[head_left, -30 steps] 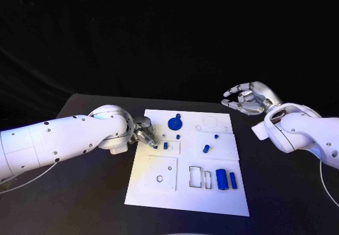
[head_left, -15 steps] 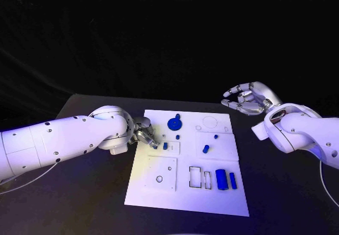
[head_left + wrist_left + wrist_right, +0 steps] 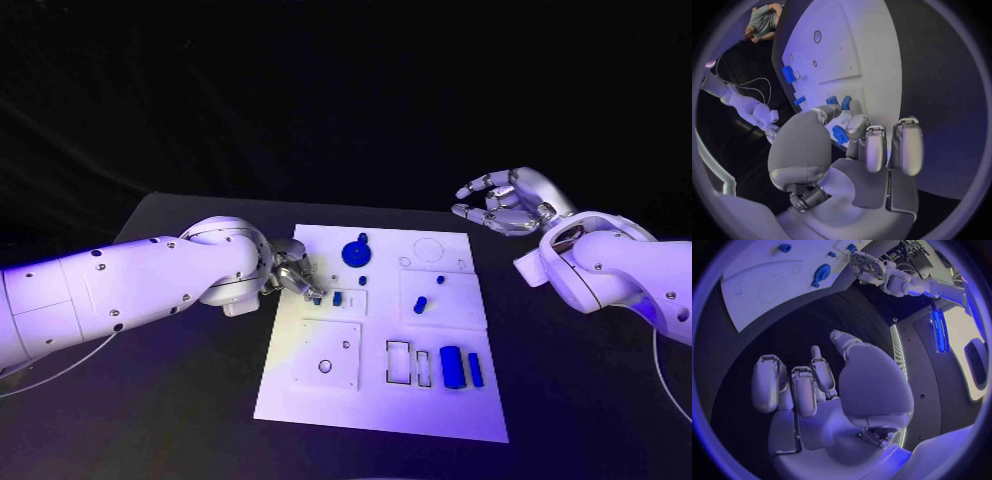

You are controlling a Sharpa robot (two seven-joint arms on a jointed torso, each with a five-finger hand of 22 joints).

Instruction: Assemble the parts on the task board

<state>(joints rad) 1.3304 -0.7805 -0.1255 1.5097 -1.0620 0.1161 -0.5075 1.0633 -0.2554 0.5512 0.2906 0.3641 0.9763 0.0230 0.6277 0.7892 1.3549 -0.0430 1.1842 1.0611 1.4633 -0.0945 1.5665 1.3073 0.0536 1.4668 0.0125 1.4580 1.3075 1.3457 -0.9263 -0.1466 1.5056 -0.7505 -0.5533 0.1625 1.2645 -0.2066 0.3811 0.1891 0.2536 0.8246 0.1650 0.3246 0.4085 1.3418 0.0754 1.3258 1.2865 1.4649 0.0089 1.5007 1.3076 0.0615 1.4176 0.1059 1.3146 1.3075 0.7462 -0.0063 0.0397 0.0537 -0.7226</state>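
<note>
- I am reaching my left arm (image 3: 130,285) in from my left side, bent so that my left hand (image 3: 293,276) is hanging over the left edge of the task board (image 3: 389,400), at its far half.
- My left fingers (image 3: 872,150) are curling inward and down onto the board beside a small blue part (image 3: 338,297). From my left wrist a small blue piece (image 3: 840,135) is showing right against my fingertips, but I cannot tell whether I am pinching it or only touching it.
- I am holding my right arm (image 3: 620,275) raised off to the right of the board, over the black table (image 3: 159,400), well apart from the parts.
- My right hand (image 3: 505,203) is hanging near the board's far right corner, fingers (image 3: 803,387) loosely curved and apart, grasping nothing.
- The task board is lying in the middle of the table. A blue disc-shaped part (image 3: 356,251) is sitting near its far edge, with a small blue peg (image 3: 420,304) further in toward the middle.
- Two long blue parts, a thick bar (image 3: 453,366) and a thin bar (image 3: 475,369), are lying side by side near the board's near right corner.
</note>
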